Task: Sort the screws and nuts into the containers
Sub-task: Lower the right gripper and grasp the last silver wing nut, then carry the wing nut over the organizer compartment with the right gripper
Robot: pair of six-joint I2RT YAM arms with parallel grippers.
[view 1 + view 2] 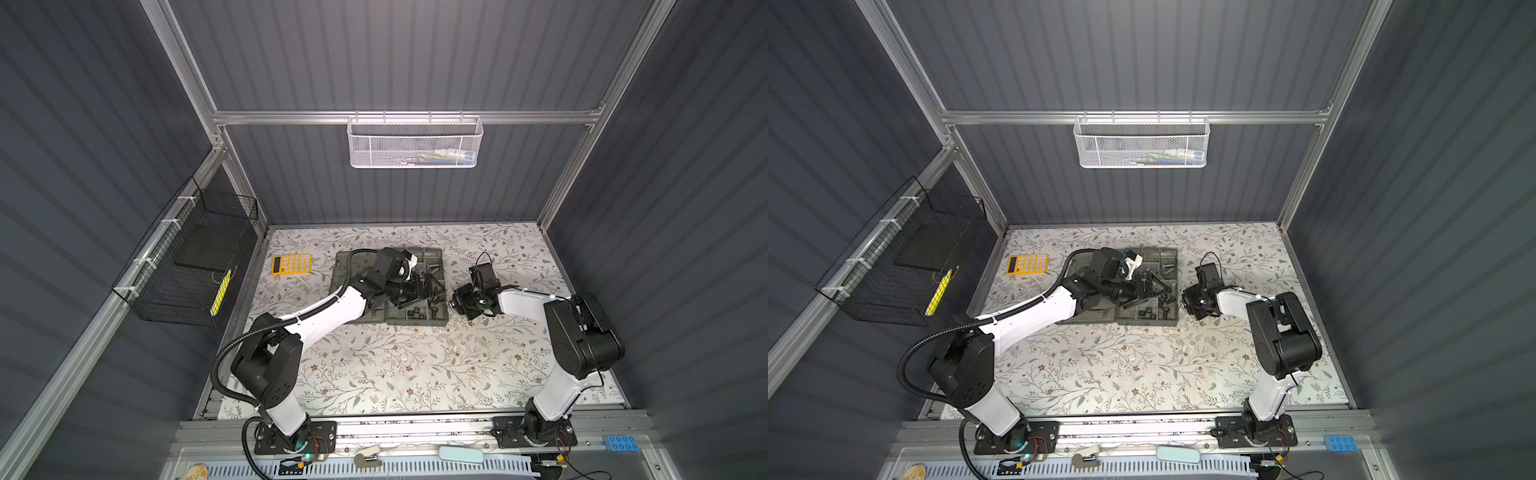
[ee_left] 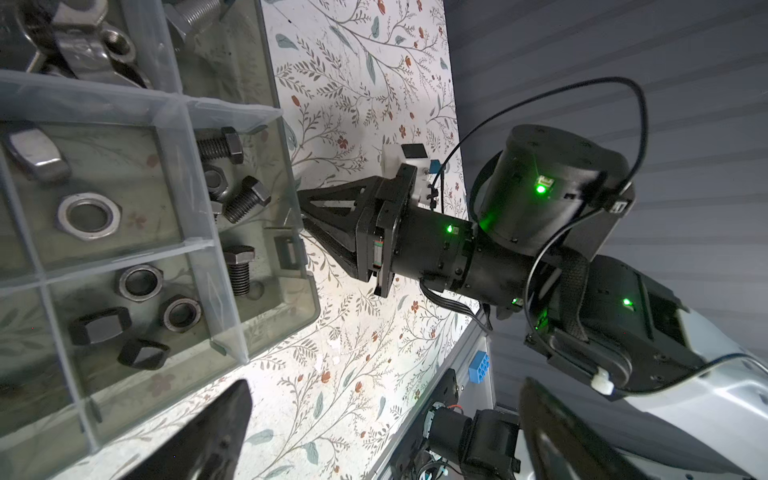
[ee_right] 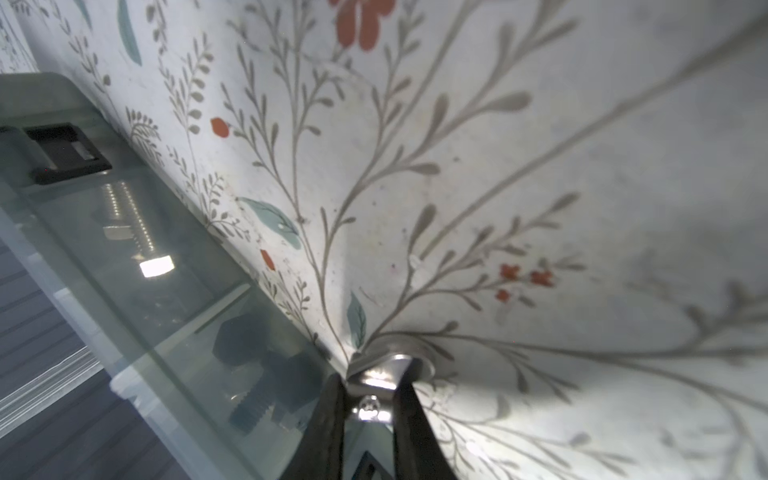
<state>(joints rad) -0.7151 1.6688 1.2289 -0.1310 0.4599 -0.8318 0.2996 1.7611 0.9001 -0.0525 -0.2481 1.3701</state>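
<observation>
The translucent grey-green organizer case [image 1: 417,318] lies mid-table. Its containers [image 2: 174,257] hold black screws [image 2: 245,199], black nuts [image 2: 139,282] and silver nuts [image 2: 89,216]. My right gripper [image 3: 370,388] is down on the tabletop right beside the case's right wall, shut on a small shiny silver piece [image 3: 384,368]; whether it is a nut or a screw head I cannot tell. In both top views that gripper [image 1: 451,303] [image 1: 1182,305] sits at the case's right edge. My left gripper [image 2: 382,436] hovers over the case's right cells [image 1: 434,291], open, nothing between its fingers.
The case's flat lid [image 1: 343,266] lies left of the cells, partly under the left arm. A yellow calculator [image 1: 291,263] lies at the back left. A white mesh basket [image 1: 413,143] hangs on the back wall, a black wire basket [image 1: 187,266] on the left wall.
</observation>
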